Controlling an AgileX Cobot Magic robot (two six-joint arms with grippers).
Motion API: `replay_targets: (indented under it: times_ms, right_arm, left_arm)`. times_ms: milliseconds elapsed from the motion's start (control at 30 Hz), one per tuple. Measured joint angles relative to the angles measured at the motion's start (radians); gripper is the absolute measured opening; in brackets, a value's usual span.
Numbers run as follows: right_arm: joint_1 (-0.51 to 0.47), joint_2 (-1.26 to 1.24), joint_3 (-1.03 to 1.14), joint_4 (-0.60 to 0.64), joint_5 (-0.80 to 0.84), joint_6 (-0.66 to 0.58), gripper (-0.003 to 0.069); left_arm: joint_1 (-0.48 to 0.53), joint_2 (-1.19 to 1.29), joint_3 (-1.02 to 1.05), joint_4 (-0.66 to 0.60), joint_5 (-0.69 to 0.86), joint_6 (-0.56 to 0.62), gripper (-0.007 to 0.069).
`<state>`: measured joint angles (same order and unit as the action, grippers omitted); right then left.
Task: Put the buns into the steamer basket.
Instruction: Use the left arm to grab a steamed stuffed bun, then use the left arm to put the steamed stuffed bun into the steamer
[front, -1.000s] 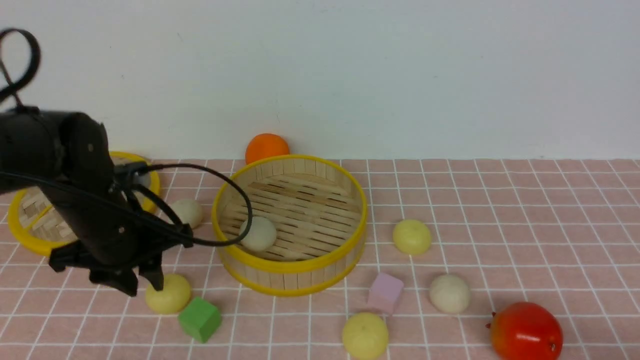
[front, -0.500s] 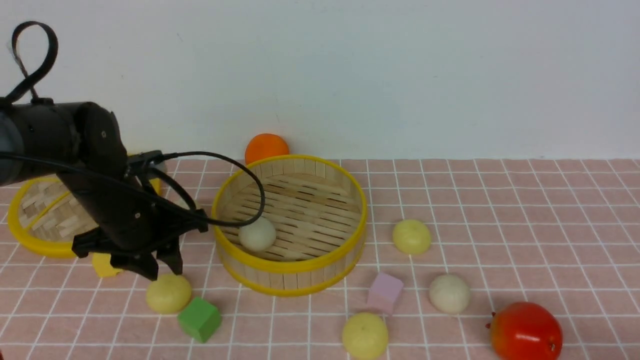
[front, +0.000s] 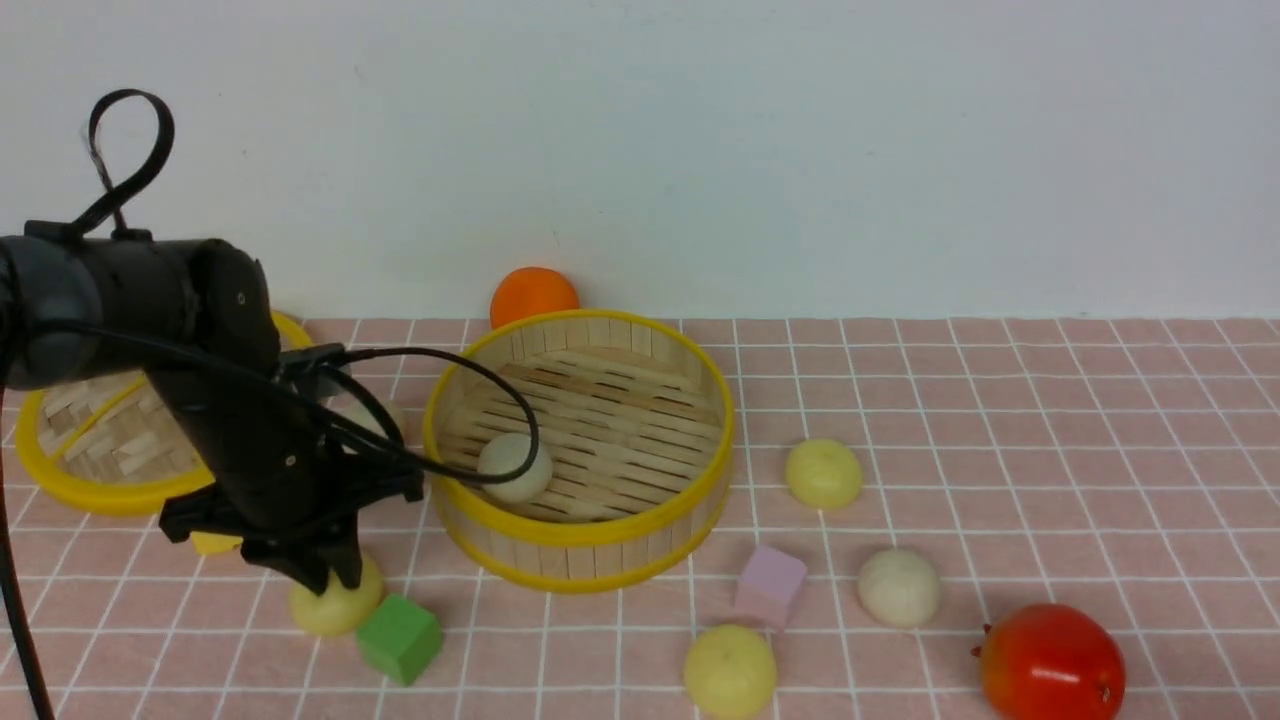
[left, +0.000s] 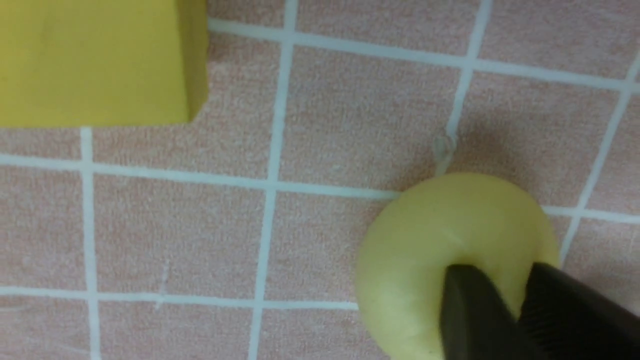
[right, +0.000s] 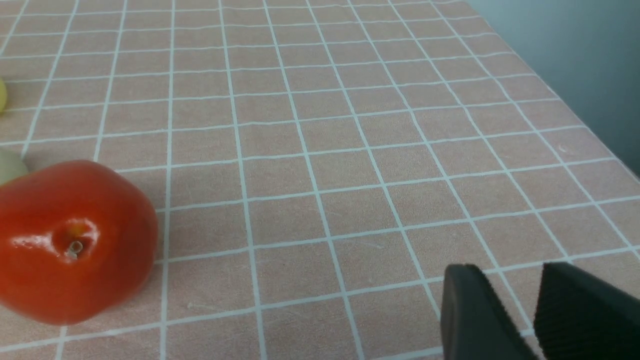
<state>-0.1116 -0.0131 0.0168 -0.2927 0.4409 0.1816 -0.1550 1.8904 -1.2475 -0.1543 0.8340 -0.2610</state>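
The steamer basket (front: 640, 540) stands at the centre with one off-white bun (front: 520, 472) on its slatted floor. My left gripper (front: 335, 578) hangs directly over a pale yellow bun (front: 325, 612), its tips on the bun's top. In the left wrist view the jaws stand close together on that bun (left: 430, 240), with its top between them (left: 500, 272). Another off-white bun (front: 392, 416) is mostly hidden behind the left arm. On the right lie a pale yellow bun (front: 823, 472), an off-white bun (front: 899, 587) and a pale yellow bun (front: 730, 670). My right gripper (right: 505, 272) is partly open and empty above the cloth.
A green cube (front: 400, 637) touches the near bun. A yellow cube (front: 213, 543) (left: 95, 60) lies left of the gripper and a pink cube (front: 770, 585) lies in front of the basket. The flat lid (front: 60, 480), an orange fruit (front: 534, 294) and a red fruit (front: 1050, 662) (right: 75, 240) are also on the cloth.
My left arm has swung right. Its gripper rose a little and then came down, so its tips now cover the top of the pale yellow bun. The yellow cube has come into view.
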Motion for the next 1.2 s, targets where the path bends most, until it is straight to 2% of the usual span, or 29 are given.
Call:
replay_targets:
  times_ms: [67, 133, 333, 467, 633, 867, 1000, 1200]
  right_arm:
    - [0.0, 0.0, 0.0, 0.0, 0.0, 0.0, 0.0242]
    - [0.0, 0.0, 0.0, 0.0, 0.0, 0.0, 0.0242]
    - [0.0, 0.0, 0.0, 0.0, 0.0, 0.0, 0.0242]
    - [0.0, 0.0, 0.0, 0.0, 0.0, 0.0, 0.0242]
    - [0.0, 0.0, 0.0, 0.0, 0.0, 0.0, 0.0242]
    - [0.0, 0.0, 0.0, 0.0, 0.0, 0.0, 0.0242]
    - [0.0, 0.0, 0.0, 0.0, 0.0, 0.0, 0.0242]
    - [0.0, 0.0, 0.0, 0.0, 0.0, 0.0, 0.0242]
  left_arm:
    - [0.0, 0.001, -0.026, 0.001, 0.034, 0.008, 0.0021]
    - [0.0, -0.002, -0.064, 0.007, 0.072, 0.011, 0.0013]
    - [-0.028, -0.08, -0.231, 0.007, 0.183, 0.011, 0.0013]
    - [-0.165, -0.114, -0.35, -0.021, 0.165, 0.011, 0.0013]
    - [-0.314, -0.008, -0.445, -0.071, 0.151, 0.003, 0.0013]
    - [-0.329, 0.203, -0.526, -0.048, 0.159, -0.057, 0.0014]
    - [-0.329, 0.248, -0.529, -0.046, 0.147, -0.089, 0.0043]
    - [-0.337, 0.224, -0.535, -0.041, 0.141, -0.101, 0.0211]
